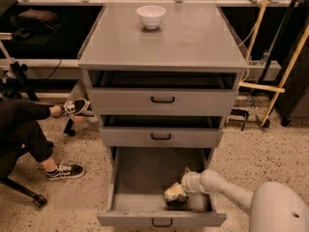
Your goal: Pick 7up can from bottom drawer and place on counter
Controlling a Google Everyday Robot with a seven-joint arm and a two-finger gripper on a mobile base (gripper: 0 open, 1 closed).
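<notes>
The bottom drawer [140, 178] stands pulled fully open, with its black handle at the front edge. The 7up can [175, 193], small, dented and silvery-white, lies near the drawer's front right. My gripper [179, 192] reaches into the drawer from the right on the white arm and sits right at the can, partly hiding it. The counter [193, 37] is the flat grey cabinet top above.
A white bowl [151, 16] stands at the back of the counter. The two shallower drawers [162, 100] are slightly open. A seated person's legs and sneakers [65, 169] are on the floor to the left. Wooden poles [282, 66] lean at the right.
</notes>
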